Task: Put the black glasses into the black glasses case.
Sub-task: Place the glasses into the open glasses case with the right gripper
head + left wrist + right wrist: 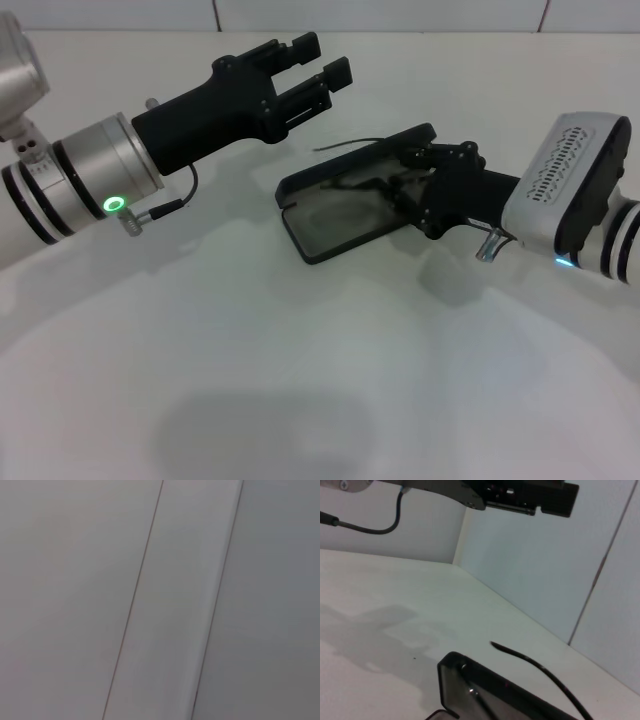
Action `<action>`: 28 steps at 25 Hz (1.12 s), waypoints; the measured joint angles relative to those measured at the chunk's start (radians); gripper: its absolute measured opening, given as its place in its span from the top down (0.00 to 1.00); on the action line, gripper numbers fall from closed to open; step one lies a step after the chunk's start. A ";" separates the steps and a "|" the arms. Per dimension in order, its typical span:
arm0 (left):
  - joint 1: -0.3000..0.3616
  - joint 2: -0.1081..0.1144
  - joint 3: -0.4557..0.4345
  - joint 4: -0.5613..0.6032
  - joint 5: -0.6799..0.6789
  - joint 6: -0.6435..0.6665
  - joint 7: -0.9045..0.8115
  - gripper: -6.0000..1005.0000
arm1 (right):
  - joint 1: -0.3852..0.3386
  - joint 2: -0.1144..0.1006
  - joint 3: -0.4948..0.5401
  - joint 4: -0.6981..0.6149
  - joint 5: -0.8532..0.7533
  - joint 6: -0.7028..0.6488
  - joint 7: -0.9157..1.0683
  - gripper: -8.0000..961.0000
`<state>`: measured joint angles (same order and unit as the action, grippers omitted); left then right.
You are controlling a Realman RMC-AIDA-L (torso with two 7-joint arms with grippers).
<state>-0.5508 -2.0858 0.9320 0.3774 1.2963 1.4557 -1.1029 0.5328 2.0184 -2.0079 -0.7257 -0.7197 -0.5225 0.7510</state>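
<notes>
On the white table, the black glasses case lies open with the black glasses partly inside, one slender temple arm poking out past the raised lid. Reaching in from the right, the right gripper sits at the case's lid end; whether it grips anything cannot be made out. Raised well clear at the left, the left gripper hovers with fingers spread and nothing between them. If the lid were closed now, I judge it could pinch or bend that stray temple; a nudge from the right gripper might also slide the case. No lettering or brand can be read from here.
</notes>
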 joint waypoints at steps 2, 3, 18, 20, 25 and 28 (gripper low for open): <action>0.001 0.000 -0.001 -0.001 0.001 -0.001 0.000 0.41 | 0.000 0.000 0.001 0.001 0.000 0.000 0.000 0.52; 0.002 0.001 -0.001 -0.001 0.001 -0.001 0.000 0.41 | 0.000 -0.001 0.000 0.000 0.000 0.001 0.000 0.54; 0.006 0.004 -0.001 0.000 0.008 -0.008 0.000 0.41 | -0.016 0.004 -0.041 -0.069 -0.147 0.079 -0.004 0.86; 0.009 0.004 -0.001 0.001 0.008 -0.008 0.000 0.41 | -0.032 0.005 -0.043 -0.104 -0.203 0.094 -0.001 0.86; 0.010 0.004 -0.001 0.003 0.008 -0.008 0.000 0.41 | -0.045 0.008 -0.114 -0.181 -0.267 0.260 -0.001 0.85; 0.009 0.004 0.000 0.004 0.008 -0.007 0.000 0.41 | -0.038 0.008 -0.164 -0.201 -0.266 0.337 0.000 0.84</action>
<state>-0.5413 -2.0815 0.9320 0.3810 1.3040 1.4485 -1.1029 0.4944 2.0266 -2.1720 -0.9266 -0.9855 -0.1855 0.7506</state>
